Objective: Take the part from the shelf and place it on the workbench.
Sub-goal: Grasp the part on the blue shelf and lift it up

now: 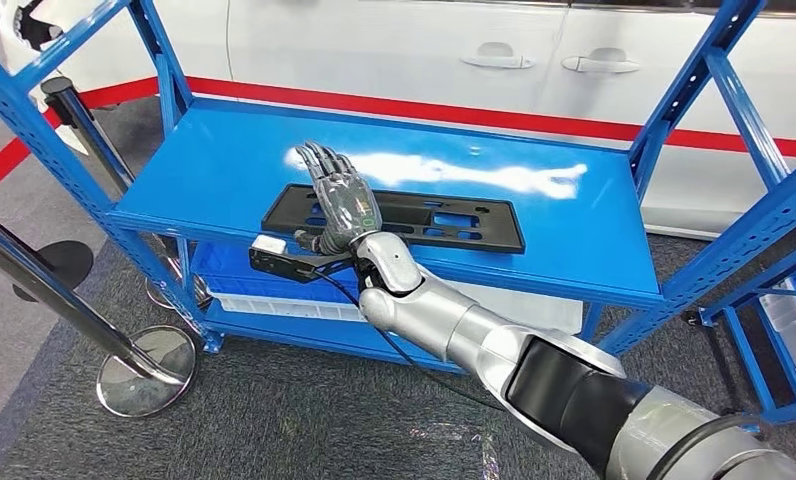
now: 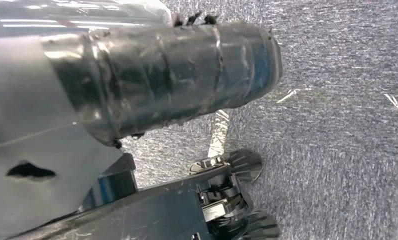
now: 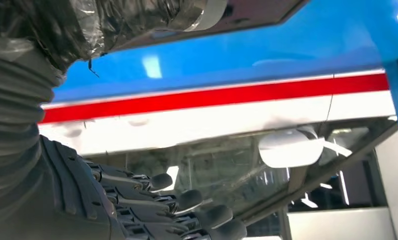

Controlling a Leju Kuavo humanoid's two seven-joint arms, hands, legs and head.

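Silver right arm [image 1: 494, 345], nearest the lens, reaching up from lower right toward the blue shelf [image 1: 574, 225]. Black part [image 1: 444, 222], a flat slotted panel, lying on the top level of the shelf near its front edge, long axis parallel to that edge, left end closer to the front-left corner. Right hand [image 1: 344, 198] poised over the left end of the part, fingers straight and spread, pointing toward the back edge; nothing gripped, and whether palm or fingertips actually touch the panel not clear from the head view. Seen from the right wrist, dark fingers [image 3: 187, 210] extended and apart, glossy blue shelf surface and a white car with a red stripe beyond. Most of the part stretching away to the hand's right along the front edge, so any grip here likely to catch one end only, with the long remainder cantilevered. Left hand [image 2: 227, 195] hanging low over grey carpet, fingers apparently curled, exact state not readable. Right hand plainly the nearer of the two. Lower shelf levels [image 1: 274, 300] beneath, chrome barrier post [image 1: 144, 370] at the left, white car [image 1: 424, 50] behind. No workbench in sight.
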